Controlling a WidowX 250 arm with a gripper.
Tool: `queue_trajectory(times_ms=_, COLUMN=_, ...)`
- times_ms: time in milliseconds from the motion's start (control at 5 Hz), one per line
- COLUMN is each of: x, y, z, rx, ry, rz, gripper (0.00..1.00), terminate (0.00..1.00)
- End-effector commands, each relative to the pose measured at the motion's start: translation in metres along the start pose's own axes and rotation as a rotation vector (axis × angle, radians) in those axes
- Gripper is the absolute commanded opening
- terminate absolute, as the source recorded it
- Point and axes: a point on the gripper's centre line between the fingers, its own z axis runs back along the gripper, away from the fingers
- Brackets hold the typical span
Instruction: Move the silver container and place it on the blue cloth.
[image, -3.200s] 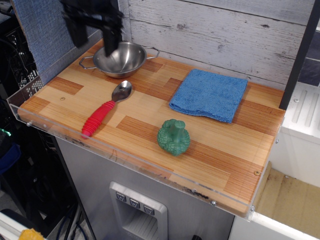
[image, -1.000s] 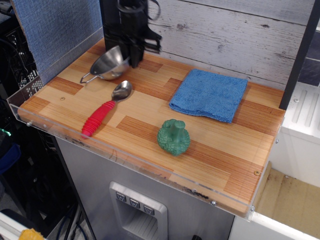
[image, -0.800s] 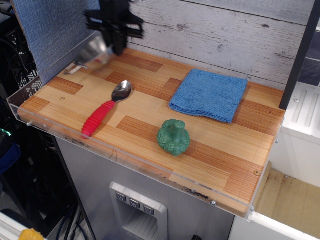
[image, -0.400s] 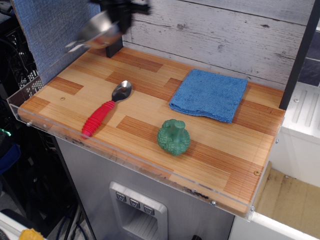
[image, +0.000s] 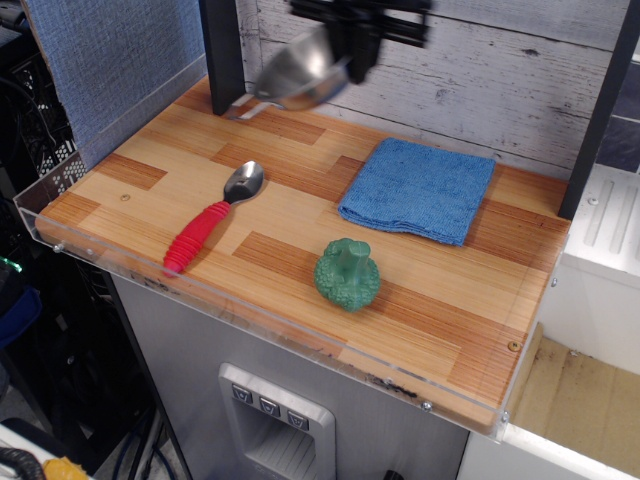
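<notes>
Lifted clear of the counter (image: 300, 240): silver container (image: 298, 76), tilted, clamped at its rim by the hand (image: 352, 60), just left of the blue cloth (image: 420, 188). Still left: carrying right, lowering onto the bare cloth, letting go.

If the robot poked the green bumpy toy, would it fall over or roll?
Probably neither. The green bumpy plastic vegetable toy sits on a wide, lumpy base with its narrower stem up, so it looks steady. The knobbly sides would likely stop rolling; on the smooth wooden tabletop it might just slide.
</notes>
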Motion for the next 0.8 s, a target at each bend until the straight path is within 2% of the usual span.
queue_trajectory(times_ms=0, x=-0.008, y=-0.037, z=-0.015, rx=0.018, ry=0.010, rz=-0.090, gripper=0.00, terminate=0.00)
queue_trajectory(times_ms=400, x=-0.006, y=-0.060, z=-0.058, rx=0.017, ry=0.067, rz=-0.152, gripper=0.00, terminate=0.00)
queue_trajectory(times_ms=600, x=-0.003, y=-0.066, z=-0.070, rx=0.021, ry=0.079, rz=-0.168, gripper=0.00, terminate=0.00)
